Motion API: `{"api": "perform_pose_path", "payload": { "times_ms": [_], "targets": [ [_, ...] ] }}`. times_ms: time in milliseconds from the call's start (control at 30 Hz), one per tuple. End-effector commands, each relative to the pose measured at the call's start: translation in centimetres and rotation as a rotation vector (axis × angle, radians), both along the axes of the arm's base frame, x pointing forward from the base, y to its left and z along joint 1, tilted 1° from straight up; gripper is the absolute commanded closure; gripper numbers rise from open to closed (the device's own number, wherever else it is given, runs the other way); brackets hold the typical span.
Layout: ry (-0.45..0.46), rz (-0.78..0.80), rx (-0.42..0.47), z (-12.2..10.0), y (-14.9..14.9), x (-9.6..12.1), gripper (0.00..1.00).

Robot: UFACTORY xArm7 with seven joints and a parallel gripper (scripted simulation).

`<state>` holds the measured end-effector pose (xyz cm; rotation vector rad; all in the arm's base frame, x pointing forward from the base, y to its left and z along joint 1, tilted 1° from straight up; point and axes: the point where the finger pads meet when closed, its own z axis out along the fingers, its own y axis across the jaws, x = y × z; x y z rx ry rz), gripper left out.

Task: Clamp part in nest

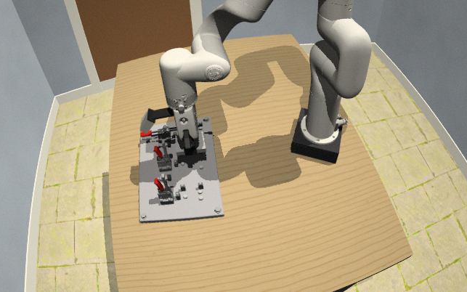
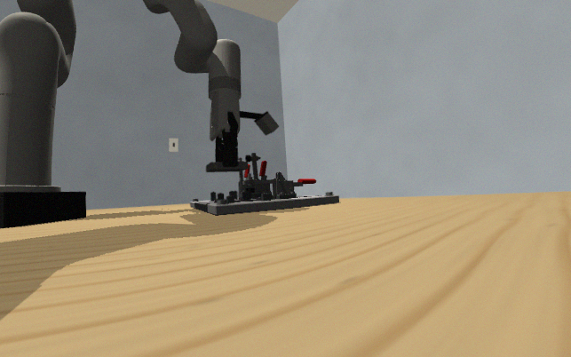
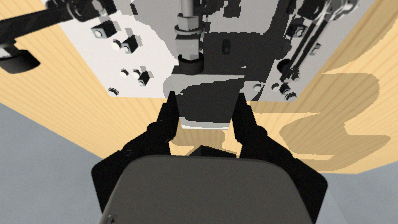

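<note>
Top view: one arm, its claw (image 1: 189, 144) (image 2: 227, 163) (image 3: 205, 101) grasping the part (image 1: 202, 144) (image 2: 217, 167) (image 3: 202, 105), a plain grey flat block, over the fixture plate (image 1: 181, 214) (image 2: 274, 206) (image 3: 155, 60). The plate lies on a wooden desk (image 1: 301, 218) (image 2: 368, 266) (image 3: 45, 110). Fitted: three clamps with red handles, the lying handle (image 1: 146, 134) (image 2: 306, 181) at one end, the middle handle (image 1: 158, 152) and end handle (image 1: 159, 184) raised. Exterior view: part roughly level, above the plate and apart from it, near the raised clamp bars; not seated. Wrist view: part held by two opposite edges, a finger at each, its broad upper face bare; a clamp spindle (image 3: 190, 47) appears just beyond its far edge, contact not determinable. Handling, by judgement: rigid, modest in weight, probably metal or hard plastic, not fragile; smooth sides could slip or pivot if a corner strikes a block. Recommended hold: the present one, mid-length on the parallel edges, fingers high enough to spare the side blocks, underside free for the pads.
</note>
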<state>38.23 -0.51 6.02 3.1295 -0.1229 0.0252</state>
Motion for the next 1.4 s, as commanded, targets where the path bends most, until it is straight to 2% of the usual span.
{"api": "perform_pose_path", "payload": {
  "times_ms": [0,1367],
  "targets": [
    [-0.004,-0.002,-0.002,0.07,1.05,0.29,1.0],
    [-0.004,-0.002,-0.002,-0.02,1.41,0.32,1.0]
  ]
}}
